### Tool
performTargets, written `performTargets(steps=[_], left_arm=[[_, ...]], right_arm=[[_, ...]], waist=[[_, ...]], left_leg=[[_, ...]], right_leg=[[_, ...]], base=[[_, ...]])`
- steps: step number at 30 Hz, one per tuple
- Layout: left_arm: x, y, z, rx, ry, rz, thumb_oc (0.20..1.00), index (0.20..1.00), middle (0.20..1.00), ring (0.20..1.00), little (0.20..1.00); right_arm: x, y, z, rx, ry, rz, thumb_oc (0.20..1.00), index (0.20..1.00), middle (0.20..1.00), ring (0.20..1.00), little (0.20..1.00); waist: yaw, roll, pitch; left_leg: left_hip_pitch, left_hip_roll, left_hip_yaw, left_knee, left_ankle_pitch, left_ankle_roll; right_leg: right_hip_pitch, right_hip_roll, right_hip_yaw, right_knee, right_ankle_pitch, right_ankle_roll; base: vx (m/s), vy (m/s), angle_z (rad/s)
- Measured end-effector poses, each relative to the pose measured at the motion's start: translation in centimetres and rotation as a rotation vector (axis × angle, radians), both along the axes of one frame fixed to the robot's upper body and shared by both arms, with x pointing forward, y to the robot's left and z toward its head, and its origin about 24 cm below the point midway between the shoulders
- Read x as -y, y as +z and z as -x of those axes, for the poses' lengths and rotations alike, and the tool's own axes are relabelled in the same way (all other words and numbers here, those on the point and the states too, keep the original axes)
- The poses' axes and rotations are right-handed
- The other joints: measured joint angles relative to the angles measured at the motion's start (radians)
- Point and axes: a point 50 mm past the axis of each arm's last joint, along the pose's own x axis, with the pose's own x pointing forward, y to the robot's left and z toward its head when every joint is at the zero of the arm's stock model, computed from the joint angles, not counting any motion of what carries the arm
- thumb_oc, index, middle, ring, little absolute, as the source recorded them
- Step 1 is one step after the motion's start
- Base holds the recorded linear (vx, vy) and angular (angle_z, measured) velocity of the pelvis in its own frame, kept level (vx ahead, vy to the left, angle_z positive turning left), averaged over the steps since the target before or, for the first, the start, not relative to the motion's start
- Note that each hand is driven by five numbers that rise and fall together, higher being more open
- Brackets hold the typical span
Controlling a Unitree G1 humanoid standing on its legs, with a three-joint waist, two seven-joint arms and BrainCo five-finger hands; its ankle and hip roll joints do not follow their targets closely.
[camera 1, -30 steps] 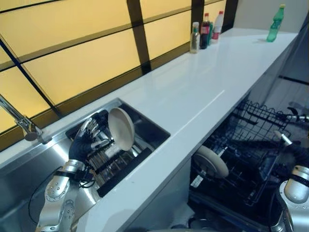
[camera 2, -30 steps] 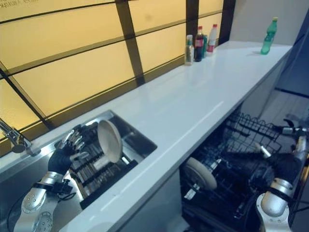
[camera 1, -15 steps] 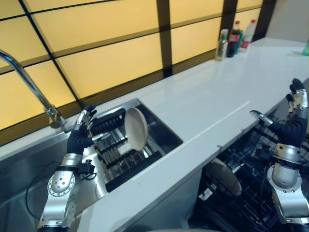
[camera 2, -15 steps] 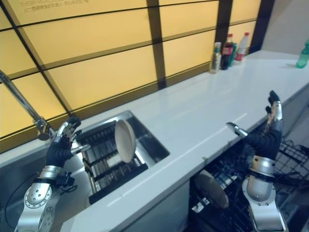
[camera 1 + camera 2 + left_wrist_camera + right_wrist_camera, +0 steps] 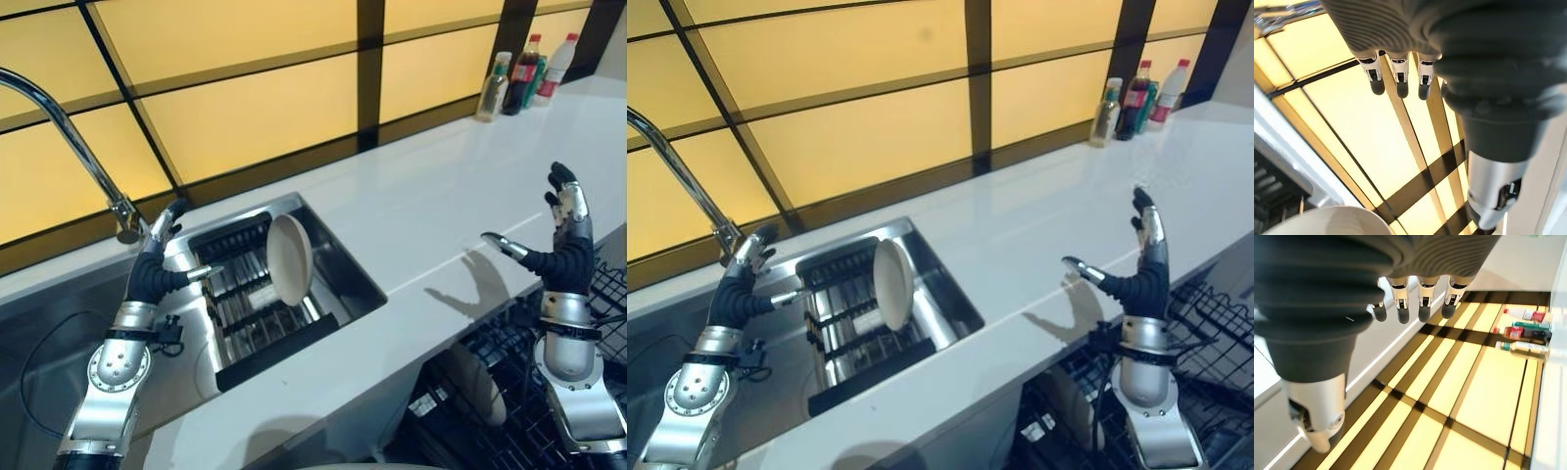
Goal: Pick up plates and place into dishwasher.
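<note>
Plate (image 5: 290,259) stood on edge in sink rack (image 5: 245,304), slotted upright. Left hand (image 5: 157,274) hovered beside it, fingers spread, empty; right hand (image 5: 563,245) raised, spread over counter (image 5: 421,206).

Glossy white countertop (image 5: 431,206), brushed-metal sink (image 5: 59,333) (chrome tap (image 5: 69,127)), matt cream plate (image 5: 290,259).

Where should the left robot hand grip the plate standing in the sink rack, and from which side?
Pinch the plate's upper rim, coming down from above. It stands on edge in the rack, so only the top edge is free. The left robot hand is open beside it, on the faucet side.
</note>
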Motion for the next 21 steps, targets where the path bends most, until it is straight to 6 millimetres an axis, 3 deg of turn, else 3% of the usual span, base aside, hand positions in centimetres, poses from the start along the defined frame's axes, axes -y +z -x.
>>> performTargets(steps=[4,9,12,15,17,21], left_arm=[[-0.3,1.9,-0.6,0.094,0.059,-0.157,1.000,1.000,1.000,1.000,1.000],[1.1,3.1,-1.7,0.188,0.058,-0.262,1.000,1.000,1.000,1.000,1.000],[1.5,2.8,-1.8,0.188,0.058,-0.315,1.000,1.000,1.000,1.000,1.000],[1.4,2.5,-1.9,0.180,0.078,-0.388,1.000,1.000,1.000,1.000,1.000],[1.2,2.3,-1.9,0.182,0.086,-0.448,1.000,1.000,1.000,1.000,1.000],[0.8,2.6,-1.9,0.191,0.090,-0.598,1.000,1.000,1.000,1.000,1.000]], right_arm=[[-0.8,0.0,-0.4,-0.022,0.067,0.021,1.000,1.000,1.000,1.000,1.000],[-1.2,-0.1,-0.8,-0.030,0.089,0.031,1.000,1.000,1.000,1.000,1.000],[-1.2,0.4,-1.2,-0.019,0.094,0.054,1.000,1.000,1.000,1.000,1.000],[-1.7,0.1,-1.9,-0.033,0.115,0.054,1.000,1.000,1.000,1.000,1.000],[-1.8,0.0,-1.9,-0.036,0.122,0.051,1.000,1.000,1.000,1.000,1.000],[-1.8,0.0,-1.9,-0.046,0.139,0.059,1.000,1.000,1.000,1.000,1.000]], waist=[[0.004,-0.027,0.003],[0.001,-0.048,0.020],[0.005,-0.030,0.024],[0.027,-0.034,0.027],[0.028,-0.033,0.027],[0.024,-0.025,0.024]], left_leg=[[-0.028,-0.005,-0.002,0.043,-0.011,-0.018],[-0.122,-0.025,0.014,0.200,-0.016,-0.026],[-0.116,-0.017,0.007,0.120,-0.028,-0.026],[-0.120,-0.041,-0.029,0.084,-0.008,0.005],[-0.116,-0.058,-0.074,0.079,-0.008,0.006],[-0.101,-0.050,-0.073,0.043,0.007,-0.002]], right_leg=[[-0.040,-0.001,-0.008,0.071,-0.035,-0.016],[-0.062,-0.004,-0.008,0.098,-0.047,-0.047],[-0.084,0.007,-0.022,0.115,-0.049,-0.058],[-0.113,0.005,-0.002,0.122,-0.038,-0.056],[-0.116,0.010,0.011,0.122,-0.038,-0.056],[-0.113,0.016,0.019,0.105,-0.033,-0.048]], base=[[-0.03,-0.154,0.07],[-0.02,-0.053,0.32],[0.03,0.042,0.13],[0.05,0.086,-0.17],[0.07,0.154,-0.17],[0.10,0.164,-0.09]])
